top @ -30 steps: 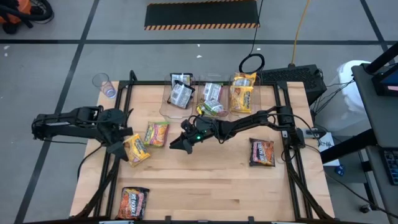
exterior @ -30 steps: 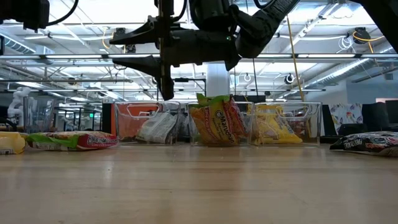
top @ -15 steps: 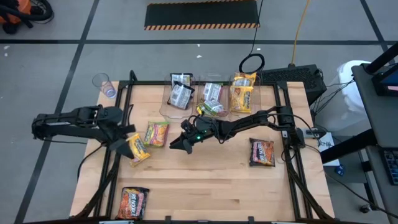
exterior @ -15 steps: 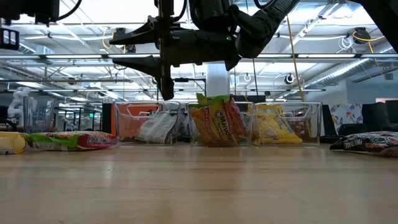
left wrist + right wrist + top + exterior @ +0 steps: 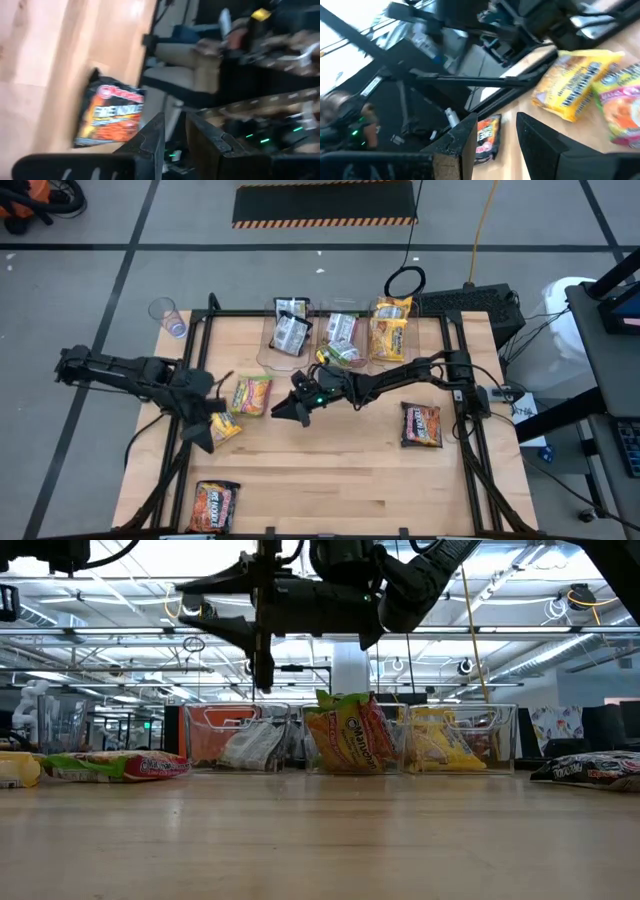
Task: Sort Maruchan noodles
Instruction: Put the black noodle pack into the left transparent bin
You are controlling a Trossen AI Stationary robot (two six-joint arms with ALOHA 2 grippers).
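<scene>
Fingers of the left gripper [image 5: 203, 438] stand parted with nothing between them, beside the yellow packet [image 5: 222, 425] near the left edge of the bench [image 5: 330, 470]. Fingers of the right gripper [image 5: 283, 411] are partly open and empty, held above mid-bench next to the green-edged packet [image 5: 252, 394].

From above, three clear bins [image 5: 335, 335] line the far edge, each holding packets (grey-black ones, green-edged ones, yellow ones), and two dark packets lie apart: one at the near left corner [image 5: 213, 507], one on the right [image 5: 421, 424]. At bench height the bins' clear walls show, packets leaning inside, and the right arm hangs well above the wood. Past the left wrist's fingers [image 5: 152, 142] the near-corner packet appears, its black and orange face bright, its edges crinkled. Beyond the right wrist's fingers [image 5: 462, 137] the yellow and green-edged packets lie side by side, flat and glossy.
</scene>
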